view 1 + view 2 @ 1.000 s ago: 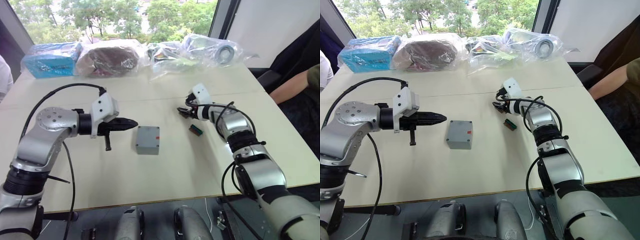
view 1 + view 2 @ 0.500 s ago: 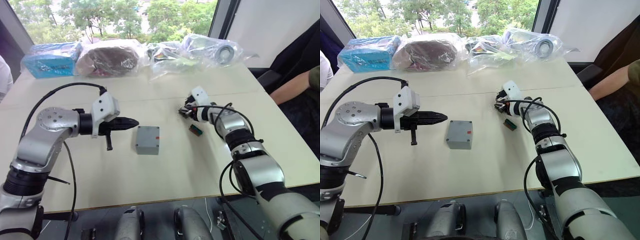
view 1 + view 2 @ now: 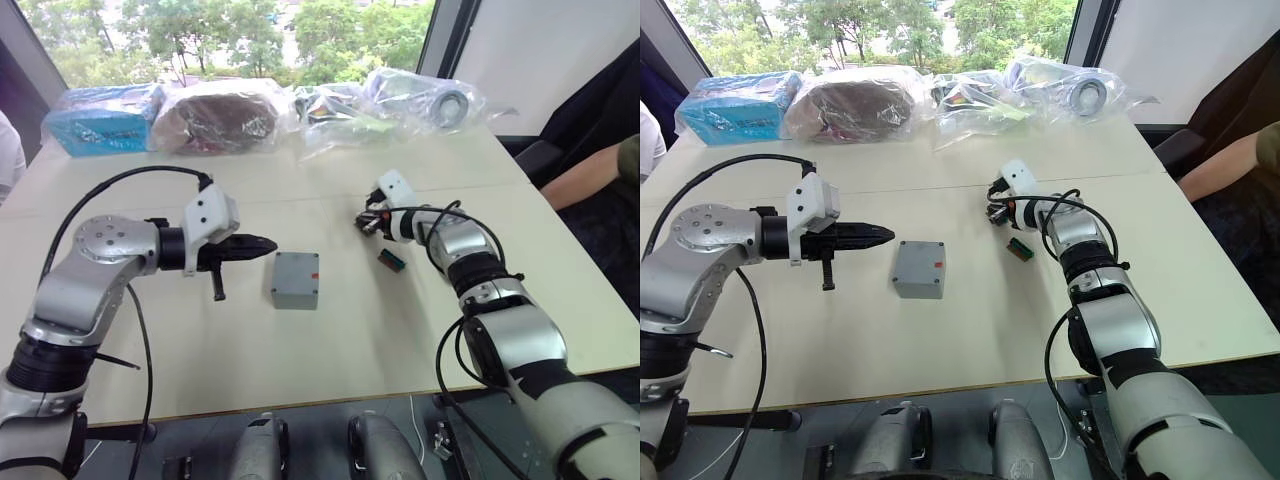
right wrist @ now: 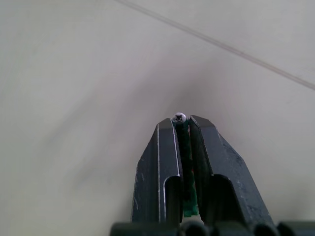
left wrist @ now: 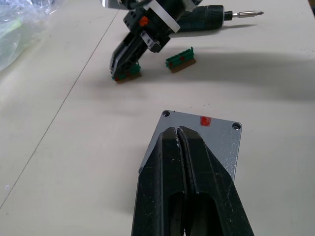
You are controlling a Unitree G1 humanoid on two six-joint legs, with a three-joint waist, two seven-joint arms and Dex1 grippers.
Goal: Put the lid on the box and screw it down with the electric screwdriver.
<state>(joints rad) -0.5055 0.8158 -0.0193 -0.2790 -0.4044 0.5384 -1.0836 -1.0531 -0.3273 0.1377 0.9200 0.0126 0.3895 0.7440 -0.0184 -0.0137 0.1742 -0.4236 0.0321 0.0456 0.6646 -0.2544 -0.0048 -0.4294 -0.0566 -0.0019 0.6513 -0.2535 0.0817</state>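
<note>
From the head we look forward and down over the table [image 3: 330, 340]. Our left wrist view sits close behind the left gripper [image 5: 180, 135], sharing the lid [image 5: 211, 135] just past its fingertips with the head views; our right wrist view hugs the tabletop.

We see bright daylight from the far windows [image 3: 230, 30], soft shadows on the pale table [image 3: 330, 340], and blurred close fingers [image 4: 170, 167].

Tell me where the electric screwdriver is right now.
In the left wrist view, the electric screwdriver lies flat on the table, beyond the right pincer and a small green-and-brown block, past the lidded box.
</note>
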